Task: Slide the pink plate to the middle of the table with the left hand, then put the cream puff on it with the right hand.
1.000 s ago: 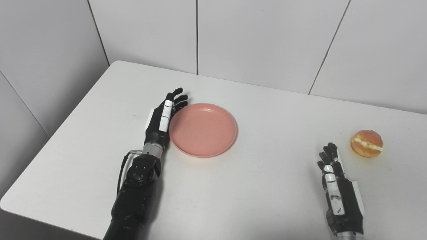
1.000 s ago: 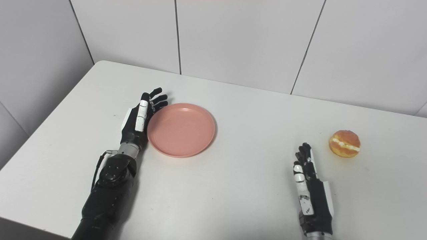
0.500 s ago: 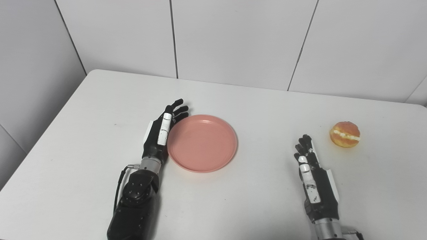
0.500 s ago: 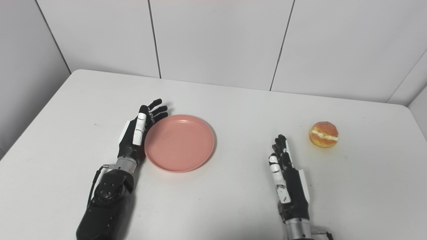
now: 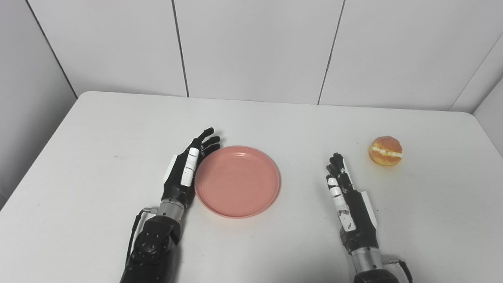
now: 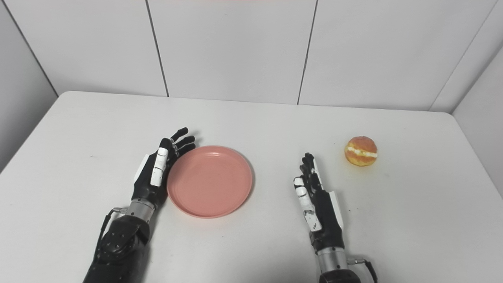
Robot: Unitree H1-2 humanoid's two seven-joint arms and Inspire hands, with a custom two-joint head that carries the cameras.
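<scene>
**Operator:** I am looking at the pink plate, which is lying flat on the white bench, left of centre. My left hand is standing edge-on against the plate's left rim, fingers straight and spread, holding nothing. My right hand is resting on the bench well right of the plate, also extended and empty.

**Assistant:** How are you judging the plate's handling?

**Operator:** I am treating it as a light, stiff, smooth dish with a low raised rim. It is likely sliding freely on this surface, so I am pushing at the rim's mid-height, in line with the plate's centre, to keep it from spinning or skating away.

**Assistant:** And the cream puff?

**Operator:** The cream puff is sitting near the right edge of the bench, beyond my right hand and apart from it. I am judging it soft, light and easily crushed, with a filling seam round its middle. I am planning a light hold on the crust at opposite sides, above and below that seam.
</scene>
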